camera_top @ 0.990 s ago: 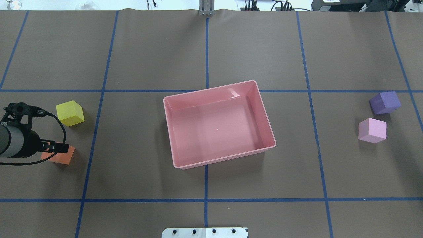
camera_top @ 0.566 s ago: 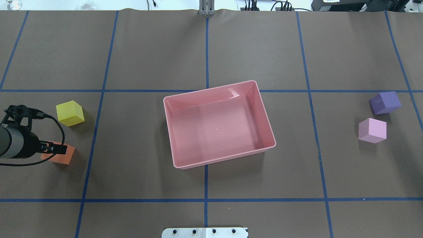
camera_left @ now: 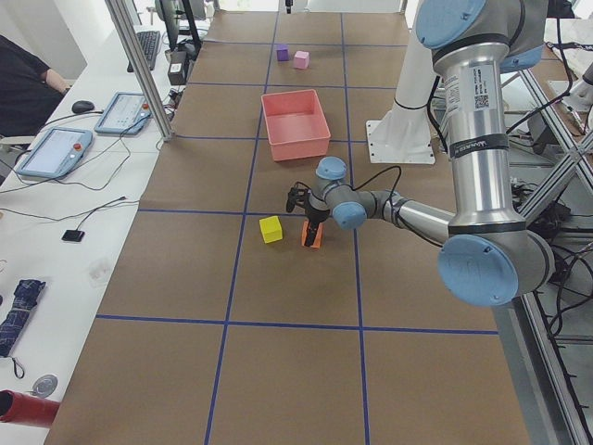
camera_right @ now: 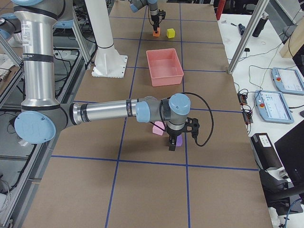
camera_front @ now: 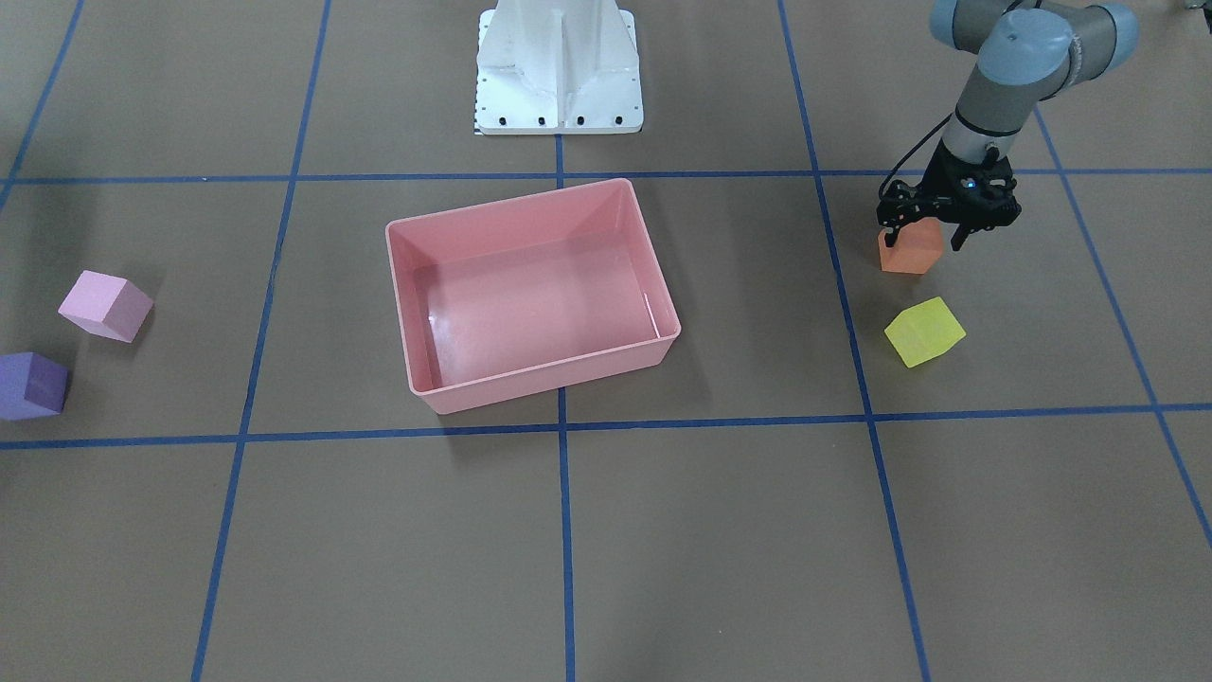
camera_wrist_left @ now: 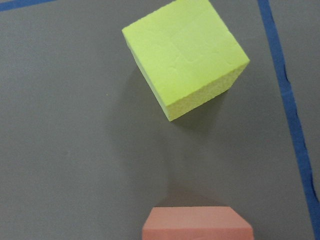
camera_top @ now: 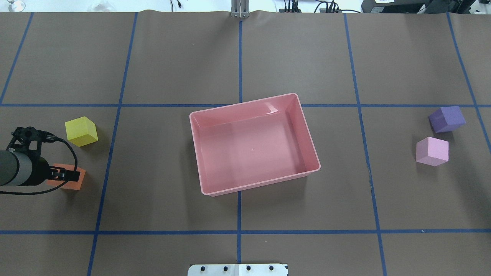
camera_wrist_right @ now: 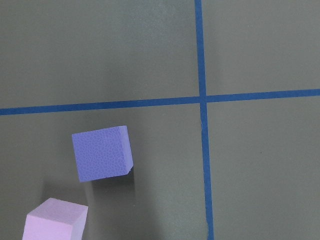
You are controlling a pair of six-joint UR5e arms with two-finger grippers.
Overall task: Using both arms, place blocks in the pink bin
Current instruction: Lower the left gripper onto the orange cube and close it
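Exterior front-facing: left gripper (camera_front: 926, 234) fingers (camera_front: 891, 235) are spread astride the orange block (camera_front: 911, 256); it should be squeezed squarely, yellow block (camera_front: 925, 332) at 6 o'clock left untouched. Right gripper (camera_right: 173, 144): can't be told.

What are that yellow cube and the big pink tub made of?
The yellow cube looks like foam: matte, with a grainy, pitted side face in the left wrist view. The pink bin seems to be moulded plastic: glossy, with bright glints on its walls. Looks alone cannot confirm either.
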